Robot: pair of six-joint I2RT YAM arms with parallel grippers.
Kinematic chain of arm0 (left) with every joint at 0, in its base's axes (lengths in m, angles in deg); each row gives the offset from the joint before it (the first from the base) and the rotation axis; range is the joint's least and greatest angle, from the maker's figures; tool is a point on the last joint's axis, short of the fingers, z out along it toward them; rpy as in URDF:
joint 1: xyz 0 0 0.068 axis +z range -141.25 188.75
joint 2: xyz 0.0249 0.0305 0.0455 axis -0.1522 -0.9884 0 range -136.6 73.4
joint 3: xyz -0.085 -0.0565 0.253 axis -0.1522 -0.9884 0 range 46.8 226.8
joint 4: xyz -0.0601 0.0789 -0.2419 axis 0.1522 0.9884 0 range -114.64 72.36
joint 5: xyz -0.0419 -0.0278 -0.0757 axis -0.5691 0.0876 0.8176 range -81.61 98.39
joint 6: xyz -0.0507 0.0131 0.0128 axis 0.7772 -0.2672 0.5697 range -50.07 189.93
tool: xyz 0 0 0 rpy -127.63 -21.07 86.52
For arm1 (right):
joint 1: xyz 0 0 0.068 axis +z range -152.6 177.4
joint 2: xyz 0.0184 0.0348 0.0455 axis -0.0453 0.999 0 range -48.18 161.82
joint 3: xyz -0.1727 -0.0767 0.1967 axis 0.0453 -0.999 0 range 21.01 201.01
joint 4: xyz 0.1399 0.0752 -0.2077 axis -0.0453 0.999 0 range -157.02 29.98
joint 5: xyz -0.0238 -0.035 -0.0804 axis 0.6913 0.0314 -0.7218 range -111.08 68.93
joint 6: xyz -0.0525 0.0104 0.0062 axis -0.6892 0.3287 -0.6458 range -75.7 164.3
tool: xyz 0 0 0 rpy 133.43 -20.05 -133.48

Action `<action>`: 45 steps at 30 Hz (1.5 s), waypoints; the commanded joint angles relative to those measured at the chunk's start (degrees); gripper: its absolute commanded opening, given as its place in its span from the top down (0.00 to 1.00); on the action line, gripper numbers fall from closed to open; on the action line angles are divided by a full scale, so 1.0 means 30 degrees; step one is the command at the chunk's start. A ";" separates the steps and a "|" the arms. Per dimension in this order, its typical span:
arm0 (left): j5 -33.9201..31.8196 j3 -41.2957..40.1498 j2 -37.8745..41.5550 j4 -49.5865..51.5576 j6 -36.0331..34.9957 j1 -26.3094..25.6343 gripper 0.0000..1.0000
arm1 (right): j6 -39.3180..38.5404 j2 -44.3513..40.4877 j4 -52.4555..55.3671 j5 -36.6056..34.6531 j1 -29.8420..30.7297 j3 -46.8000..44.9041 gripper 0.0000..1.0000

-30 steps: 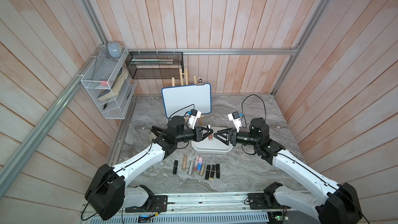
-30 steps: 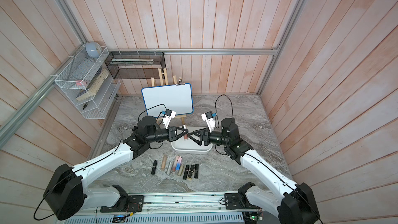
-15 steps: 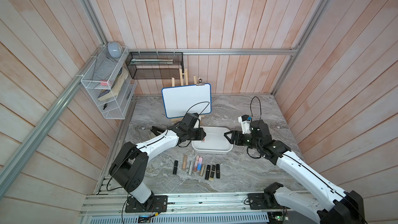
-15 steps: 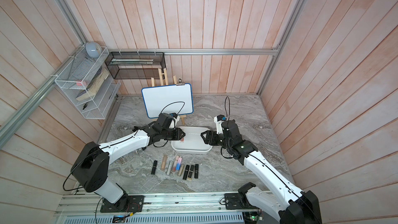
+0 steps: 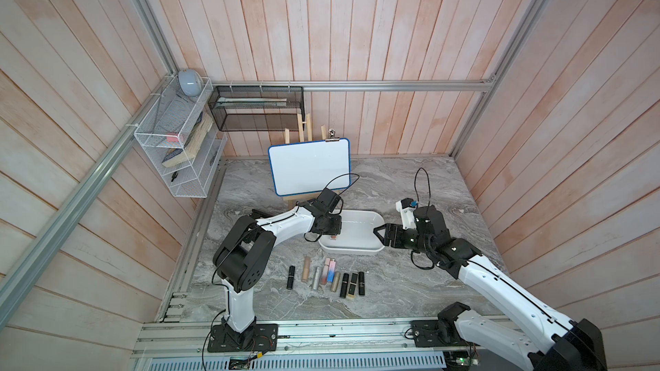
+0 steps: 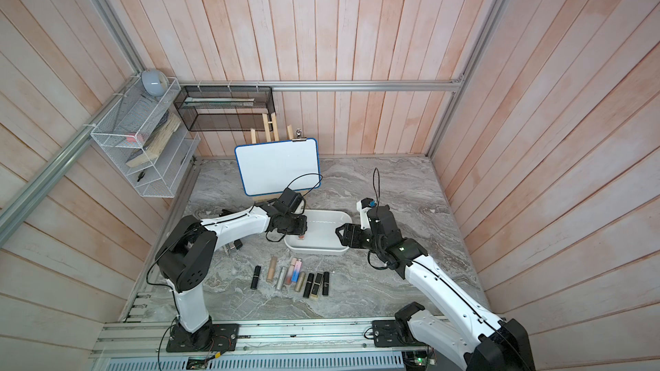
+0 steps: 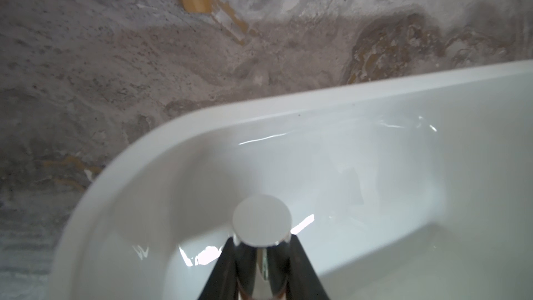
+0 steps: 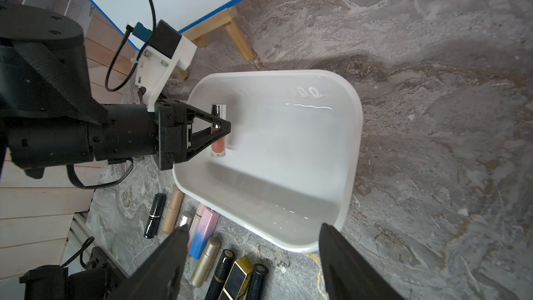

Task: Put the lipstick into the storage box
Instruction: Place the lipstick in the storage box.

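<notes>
Grey marble counter [image 5: 410,187], walled in by pale wood boards. Toward its back edge, left of centre, a blue-framed whiteboard [image 5: 309,167] on a wooden easel. Above the back left corner, a white wire rack [image 5: 178,151] on the side wall and a black mesh basket [image 5: 257,112] on the back wall.

Near the middle of the counter, a shallow white storage box [image 5: 357,231], long side parallel to the front edge.

Left gripper [image 8: 226,128]: reaches in over the box's left end and clamps tight on the middle of a lipstick [image 8: 218,143]. Silver cap, peach body, crosswise to the fingers. Lies within the box's outline in both top views. Above the box floor or resting on it: cannot tell.

Right gripper [image 5: 378,236]: hangs at the box's right end, well above the rim, jaws spread wide with nothing between them. No contact with the rim.

Between the box and the front edge, a row of tubes [image 5: 326,278] flat on the counter, side by side, nine in all: black, tan, silver, pink, pink-and-blue, gold, then three dark ones.
</notes>
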 commanded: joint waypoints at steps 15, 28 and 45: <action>-0.0899 0.1638 -0.1738 0.1086 -0.0124 -0.0121 0.74 | -0.0033 -0.0849 0.0098 -0.0116 0.0135 -0.1070 0.24; -0.0727 0.1592 -0.1566 0.0857 0.0015 -0.0209 0.61 | -0.0041 -0.1339 0.0299 -0.0222 0.0121 -0.1181 0.24; 0.0080 0.1080 0.2723 -0.0265 0.0461 -0.0410 0.54 | 0.0165 -0.1073 0.0108 -0.0279 0.0735 -0.1009 0.24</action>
